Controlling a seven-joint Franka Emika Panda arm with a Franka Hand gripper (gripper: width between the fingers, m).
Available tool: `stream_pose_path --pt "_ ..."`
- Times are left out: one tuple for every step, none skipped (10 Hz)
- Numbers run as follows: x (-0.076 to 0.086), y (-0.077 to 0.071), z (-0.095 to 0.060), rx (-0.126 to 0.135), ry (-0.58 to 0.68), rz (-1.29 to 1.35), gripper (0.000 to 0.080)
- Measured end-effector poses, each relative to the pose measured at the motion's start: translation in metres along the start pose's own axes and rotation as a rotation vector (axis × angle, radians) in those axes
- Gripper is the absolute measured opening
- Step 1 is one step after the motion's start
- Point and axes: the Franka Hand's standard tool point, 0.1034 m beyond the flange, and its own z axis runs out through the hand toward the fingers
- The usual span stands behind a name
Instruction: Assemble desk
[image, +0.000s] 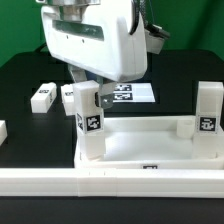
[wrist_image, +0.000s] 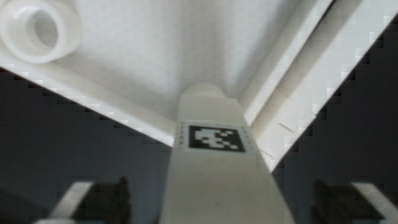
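**Exterior view.** The gripper (image: 88, 86) hangs directly over a leg (image: 90, 125) that stands upright at the 9 o'clock corner of the tabletop (image: 140, 150). This placement probably serves to seat or turn the leg in its corner. A second leg (image: 207, 112) stands at the 3 o'clock corner. Two loose legs (image: 42, 96) lie on the table at 10 o'clock from the tabletop, and the marker board (image: 135, 95) lies at 12 o'clock. The tabletop is a white tray with a raised rim; the rim and legs carry tags.

**Wrist view.** The tagged leg (wrist_image: 217, 160) rises between the fingers (wrist_image: 98, 200). The jaws are spread, with a gap on either side, and grip nothing. An empty round socket (wrist_image: 36, 30) shows at another corner.
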Motion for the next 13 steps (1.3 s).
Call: stream_pose_path --pt "-0.0004 0.0000 0.0004 -0.001 0.000 -0.041 0.0615" --pt "-0.0004 0.0000 0.0004 -0.005 0.003 -0.168 0.0615" --pt "-0.0010 -0.0003 0.0005 -0.009 0.005 -0.315 0.0642" --pt "-0.0020 -0.0011 0.0006 -0.009 0.004 -0.422 0.0642" --pt "-0.0019 -0.0010 0.0006 -0.010 0.004 -0.522 0.0648" --pt "-0.0028 -0.0016 0.0009 -0.010 0.003 -0.607 0.0648" --pt "-0.0031 -0.0015 0.0017 -0.011 0.001 -0.704 0.0649" --pt "-0.0025 -0.0008 0.0023 -0.012 0.000 -0.818 0.0649" --pt "-0.0021 -0.0005 0.0023 -0.013 -0.001 -0.901 0.0649" --pt "-0.0015 -0.0004 0.0018 -0.014 -0.002 -0.959 0.0649" --pt "-0.0001 0.0000 0.0013 -0.026 0.002 -1.072 0.0649" --pt "0.0006 -0.0002 0.0004 -0.035 0.006 -1.147 0.0649" --pt "0.0012 -0.0001 -0.0003 -0.043 0.008 -1.220 0.0649"
